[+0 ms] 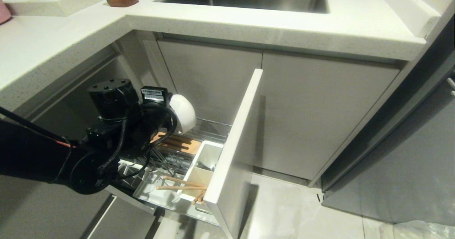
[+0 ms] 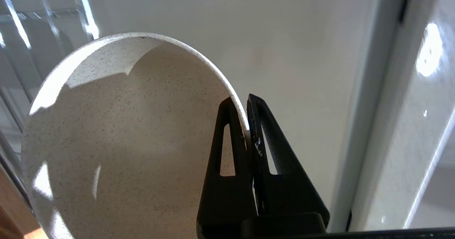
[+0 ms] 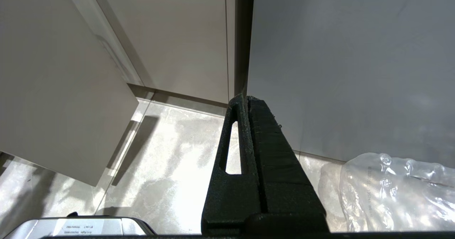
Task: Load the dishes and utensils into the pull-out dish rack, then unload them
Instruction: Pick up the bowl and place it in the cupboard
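The left gripper (image 2: 247,114) pinches the rim of the cream-white speckled bowl (image 2: 121,139), one finger inside and one outside, jaws clamped on the thin wall. The bowl (image 1: 183,113) hangs tilted on edge above the pull-out dish rack (image 1: 177,161), over its slotted wood strip (image 1: 179,143). Chopsticks (image 1: 181,184) lie across the white utensil box (image 1: 206,166). The right gripper (image 3: 247,100) is closed on nothing, well above the floor.

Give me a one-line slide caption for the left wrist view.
Left gripper pinches the rim of the speckled cream bowl, held on edge.
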